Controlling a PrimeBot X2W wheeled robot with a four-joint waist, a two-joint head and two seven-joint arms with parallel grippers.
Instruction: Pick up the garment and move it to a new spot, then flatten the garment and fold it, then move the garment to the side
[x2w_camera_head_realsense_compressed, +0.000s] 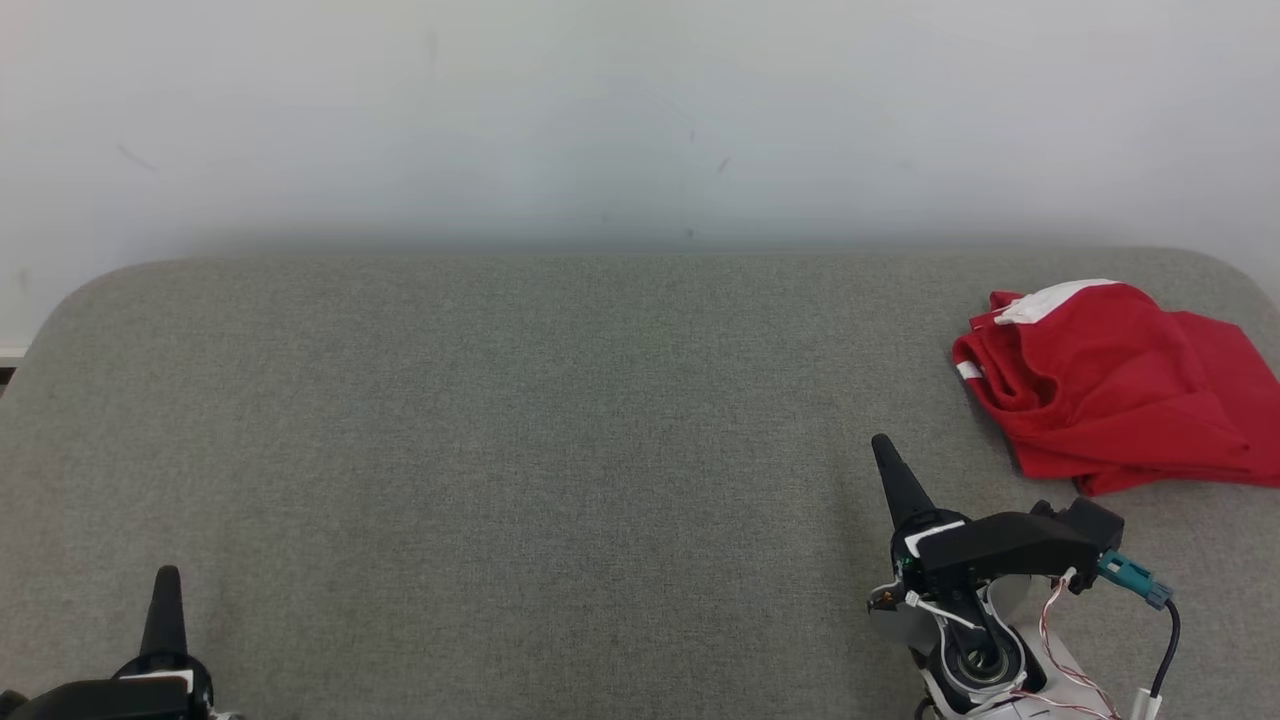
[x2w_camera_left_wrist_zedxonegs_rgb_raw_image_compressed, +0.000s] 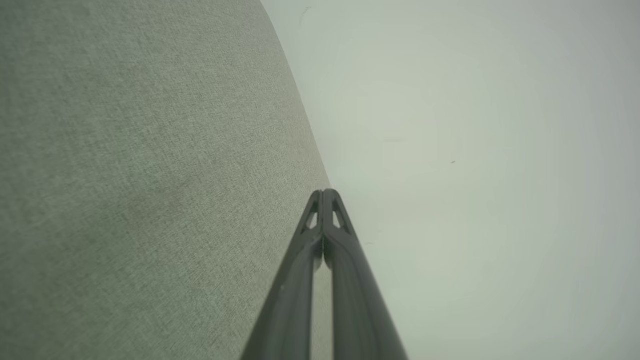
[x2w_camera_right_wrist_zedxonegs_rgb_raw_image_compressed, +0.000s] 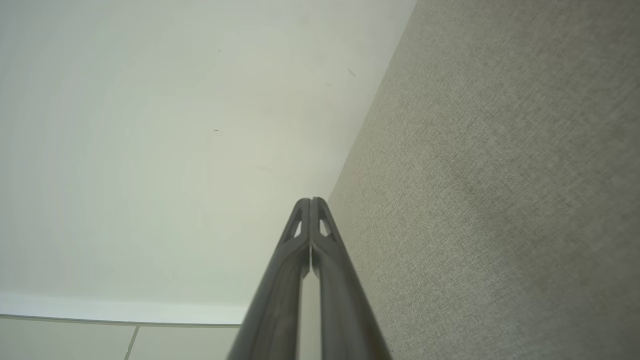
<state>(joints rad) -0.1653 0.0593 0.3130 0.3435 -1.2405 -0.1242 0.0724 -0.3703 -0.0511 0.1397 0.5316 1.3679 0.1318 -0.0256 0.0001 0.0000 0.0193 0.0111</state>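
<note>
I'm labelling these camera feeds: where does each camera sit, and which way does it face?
Head view: on the robot's head, facing forward and down at the grey fabric surface, the red garment at its right, the wall behind; left gripper and right gripper show, both shut.
Left wrist view: on the left wrist, looking along that gripper across the surface to the wall.
Right wrist view: on the right wrist, the same way.
Both wrist views share surface edge and wall.

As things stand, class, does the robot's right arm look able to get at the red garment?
Probably yes: the right end effector sits near the red garment, with bare grey surface between them, though it is shut and must open.
</note>
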